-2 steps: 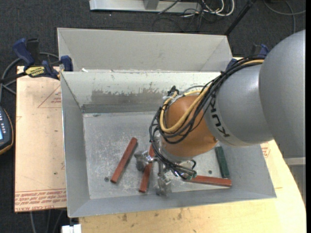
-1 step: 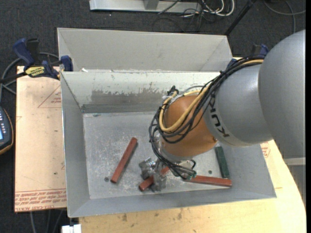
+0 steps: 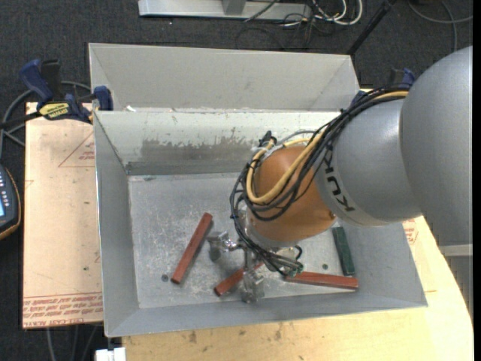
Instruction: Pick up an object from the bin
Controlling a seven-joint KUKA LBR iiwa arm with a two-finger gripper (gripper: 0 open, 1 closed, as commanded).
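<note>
Grey metal bin [image 3: 113, 201], seen from above: sloping walls down to a scratched flat floor.

Left part of the floor: slanted red-brown stick [image 3: 192, 248]. Lies flat, upper end toward the middle, lower end toward the front left corner, apart from everything else.

Just right of it, near the front middle of the floor: short red-brown piece [image 3: 228, 285]. Lies tilted, right end close up against the gripper [image 3: 251, 286]. Touching or merely beside: cannot tell.

Gripper tip down at floor level, close to the front wall, pointing down and slightly toward the front. Spread, pressed together or pinching the short piece: cannot tell, the tip lost among metal parts and wires.

Above the tip: rounded orange cover [image 3: 289, 190] over the wrist, looped by black and yellow cables [image 3: 331, 130] running back up along the arm.

Right of the gripper: level red-brown stick [image 3: 325, 280]. Lies flat along the front wall, left end under the wrist wires.

Behind it, near the right wall: dark green stick [image 3: 343, 250]. Lies nearly front to back, upper end tucked under the cover.

Far right: thick grey arm [image 3: 421, 149]. Reaches in over the bin's right rim, bends down and leftward to the middle of the floor.
</note>
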